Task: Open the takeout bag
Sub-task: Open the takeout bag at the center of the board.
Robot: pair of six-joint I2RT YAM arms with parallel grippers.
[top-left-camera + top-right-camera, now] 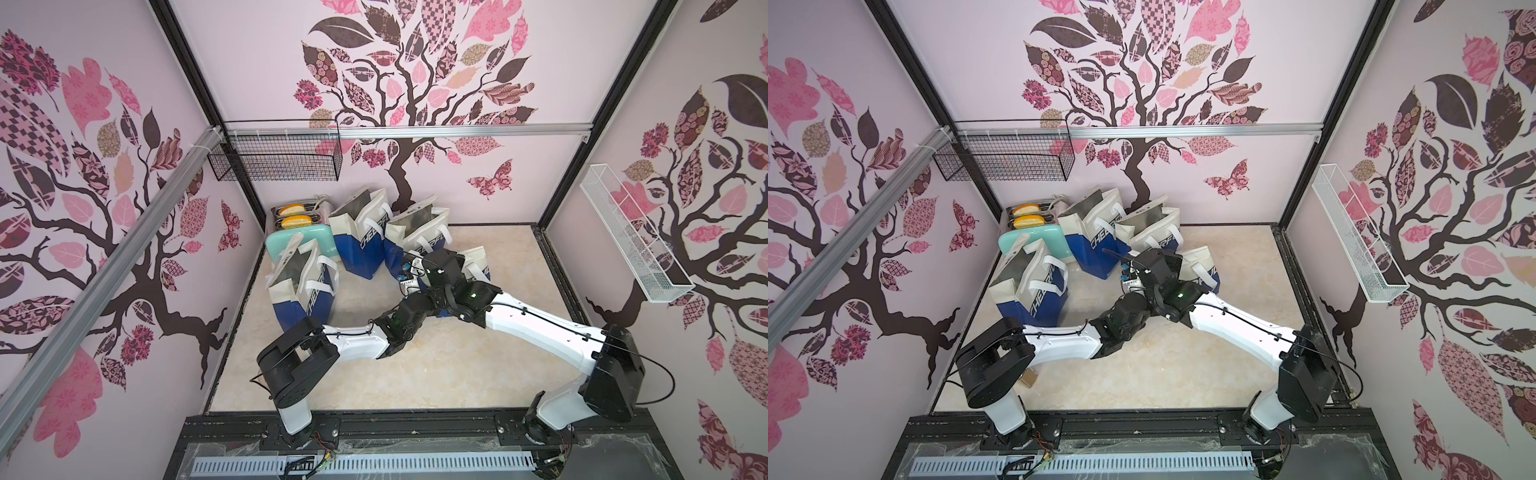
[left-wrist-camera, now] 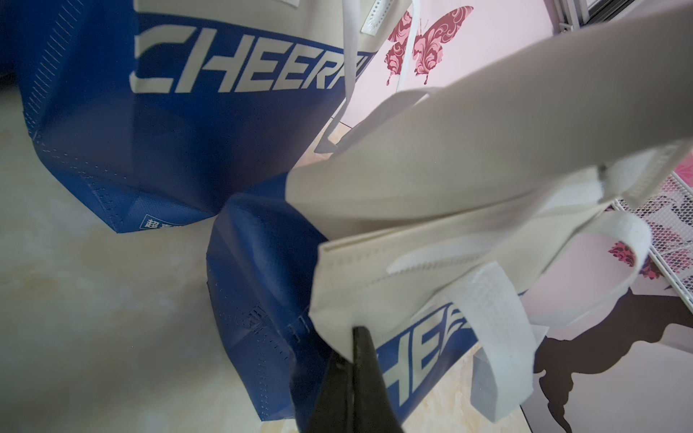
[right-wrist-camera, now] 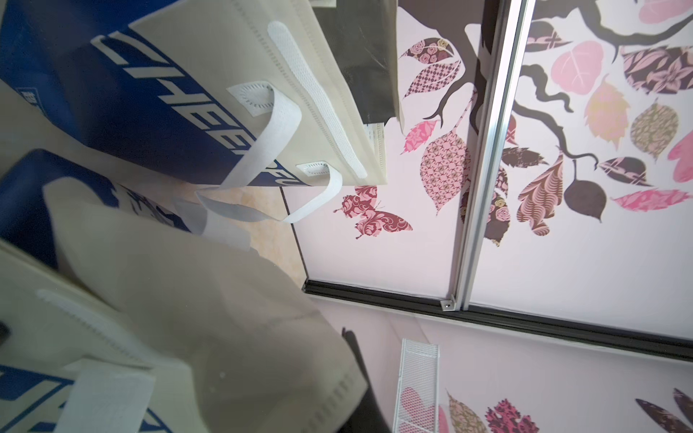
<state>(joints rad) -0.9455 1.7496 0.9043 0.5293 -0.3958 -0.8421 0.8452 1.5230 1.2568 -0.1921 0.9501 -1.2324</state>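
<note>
Left gripper (image 2: 354, 339): pinching takeout bag (image 2: 412, 187) rim
Right gripper (image 3: 360, 375): pinching its flap
Upper middle: other bags (image 1: 360, 245), toaster (image 1: 297, 239)
Blocking: right arm (image 1: 540, 328)

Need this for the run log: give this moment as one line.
stage: gripping | left gripper: shut on takeout bag rim | right gripper: shut on takeout bag | mouth: not yet spread

The takeout bag (image 2: 412, 210) is matt embossed cloth; the table (image 1: 415, 374) smooth, glossy.

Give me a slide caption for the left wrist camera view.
Left end effector pinches the cream rim of a blue-and-cream takeout bag, second bag nearby.
</note>
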